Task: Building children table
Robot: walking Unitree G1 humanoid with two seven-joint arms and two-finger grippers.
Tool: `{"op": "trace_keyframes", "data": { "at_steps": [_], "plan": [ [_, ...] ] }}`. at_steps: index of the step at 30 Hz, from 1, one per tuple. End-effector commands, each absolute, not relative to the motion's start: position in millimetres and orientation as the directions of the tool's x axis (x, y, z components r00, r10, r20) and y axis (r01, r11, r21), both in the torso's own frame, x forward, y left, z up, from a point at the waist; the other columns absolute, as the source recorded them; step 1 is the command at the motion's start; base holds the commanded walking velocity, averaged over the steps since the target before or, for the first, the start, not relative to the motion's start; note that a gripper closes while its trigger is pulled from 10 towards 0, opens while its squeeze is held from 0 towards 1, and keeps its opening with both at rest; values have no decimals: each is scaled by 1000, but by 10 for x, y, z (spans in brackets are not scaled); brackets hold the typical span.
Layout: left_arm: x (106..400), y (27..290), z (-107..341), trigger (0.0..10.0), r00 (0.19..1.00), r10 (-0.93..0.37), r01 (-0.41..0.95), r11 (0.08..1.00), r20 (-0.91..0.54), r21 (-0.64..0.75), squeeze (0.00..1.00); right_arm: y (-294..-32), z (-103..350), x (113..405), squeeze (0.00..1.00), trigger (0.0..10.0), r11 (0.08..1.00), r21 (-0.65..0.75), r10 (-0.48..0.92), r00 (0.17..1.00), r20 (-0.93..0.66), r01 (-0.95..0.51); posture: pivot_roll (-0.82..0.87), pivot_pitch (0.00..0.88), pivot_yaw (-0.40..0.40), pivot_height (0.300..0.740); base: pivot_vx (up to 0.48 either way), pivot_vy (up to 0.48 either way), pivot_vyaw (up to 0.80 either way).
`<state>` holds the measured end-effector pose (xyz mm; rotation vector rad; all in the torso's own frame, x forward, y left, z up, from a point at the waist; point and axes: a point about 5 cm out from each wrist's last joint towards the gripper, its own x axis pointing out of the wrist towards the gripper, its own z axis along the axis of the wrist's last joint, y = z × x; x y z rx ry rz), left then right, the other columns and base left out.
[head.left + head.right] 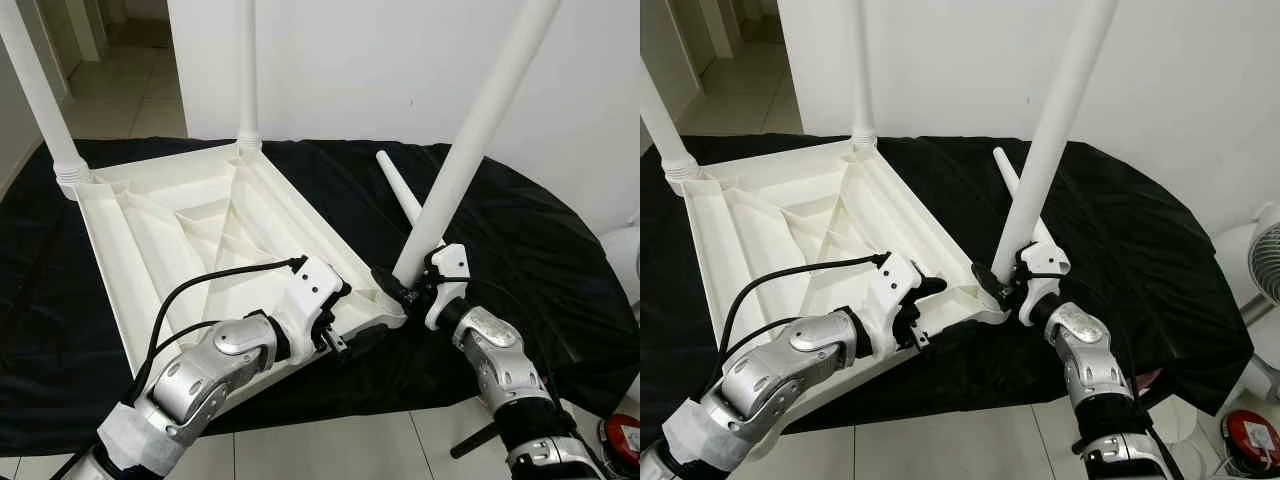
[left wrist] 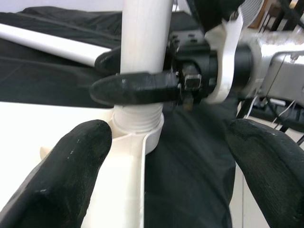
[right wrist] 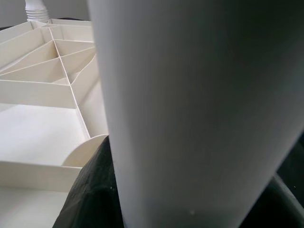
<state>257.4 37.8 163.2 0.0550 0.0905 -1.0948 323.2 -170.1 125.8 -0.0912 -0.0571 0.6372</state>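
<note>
White plastic tabletop (image 1: 200,230) inverted on black cloth (image 1: 520,250); third leg (image 1: 470,150) clenched low by right gripper (image 1: 412,290) at corner socket. Left gripper (image 1: 340,335) released, open near rim. Probably light, stiff, smooth; best gripped near thread

Head stereo pair looking forward and down from above on upturned white ribbed plastic tabletop (image 1: 200,240) over black cloth (image 1: 520,260), near-identical framing. Left wrist view close, facing white tubular leg (image 2: 145,47) at corner socket. Right wrist view pressed against same leg, tabletop ribs behind.
</note>
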Motion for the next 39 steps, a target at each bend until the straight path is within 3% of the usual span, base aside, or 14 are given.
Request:
{"op": "trace_keyframes", "data": {
  "at_steps": [1, 7, 8, 11, 12, 19, 24, 33, 34, 39],
  "plan": [
    [2633, 394, 1641, 10000, 494, -862, 868, 496, -114, 12, 0, -1741, 1213, 3231, 0, 0, 794, -111, 601, 799, -7, -598, -40, 0, -62, 740, 0, 0, 0],
    [2770, 434, 1746, 10000, 576, -811, 817, 575, -99, 38, 0, -1782, 1107, 3194, 0, 0, 796, -69, 601, 799, -35, -601, -42, 0, -62, 740, 0, 0, 0],
    [2786, 445, 1773, 10000, 585, -806, 811, 584, -92, 41, 0, -1805, 1076, 3190, 0, 8667, 811, -48, 581, 813, -40, -582, -38, 0, -64, 740, 0, 0, 0],
    [2790, 450, 1784, 10000, 589, -803, 808, 587, -90, 47, 0, -1818, 1061, 3188, 0, 8667, 821, -37, 568, 822, -44, -570, -38, 0, -64, 740, 0, 0, 0],
    [2794, 456, 1808, 10000, 593, -801, 805, 590, -85, 56, 0, -1837, 1032, 3185, 0, 10000, 838, -11, 545, 837, -47, -546, -35, 0, -64, 740, 0, 0, 0],
    [2796, 460, 1848, 10000, 602, -795, 798, 599, -73, 63, 0, -1811, 946, 3170, 0, 10000, 890, 63, 454, 890, -46, -451, -31, 0, -65, 740, 0, 0, 0],
    [2793, 460, 1833, 10000, 600, -796, 800, 597, -76, 62, 0, -1754, 901, 3185, 0, 10000, 937, 27, 349, 934, -70, -348, -29, 0, -68, 740, 0, 0, 0],
    [2784, 466, 1806, 10000, 604, -793, 797, 600, -77, 71, 0, -1498, 931, 3168, 0, 10000, 981, 94, 179, 979, -99, -170, -31, 0, -75, 740, 0, 0, 0],
    [2792, 473, 1790, 10000, 608, -790, 794, 603, -78, 78, 0, -1327, 914, 3112, 0, 10000, 986, 139, 107, 985, -134, -88, -33, 0, -79, 740, 0, 0, 0],
    [2795, 471, 1778, 10000, 611, -788, 792, 606, -80, 78, 0, -1213, 898, 3054, 0, 10000, 984, 176, 50, 986, -161, -21, -33, 0, -86, 740, 0, 0, 0]
  ]
}}
